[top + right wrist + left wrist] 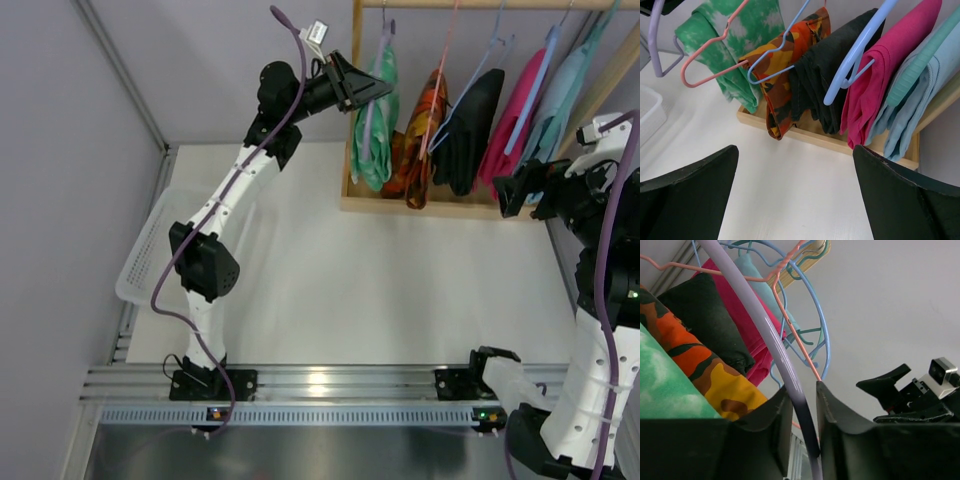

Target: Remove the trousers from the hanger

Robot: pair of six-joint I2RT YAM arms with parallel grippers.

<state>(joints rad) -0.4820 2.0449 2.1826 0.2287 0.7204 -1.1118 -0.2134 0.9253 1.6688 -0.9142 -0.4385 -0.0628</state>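
Green tie-dye trousers point(375, 145) hang on a lavender hanger point(765, 325) at the left end of the wooden rack; they also show in the right wrist view point(752, 27). My left gripper point(368, 92) is raised at that hanger, and its jaws point(804, 395) are closed narrowly around the lavender wire. My right gripper point(518, 190) hovers in front of the rack's right end, wide open and empty point(795, 165), above the white table.
Orange camouflage point(425, 130), black point(470, 125), pink point(515, 115) and light blue point(560, 95) trousers hang on other hangers. The rack's wooden base point(440, 208) sits on the table. A white basket point(150, 250) stands at the left.
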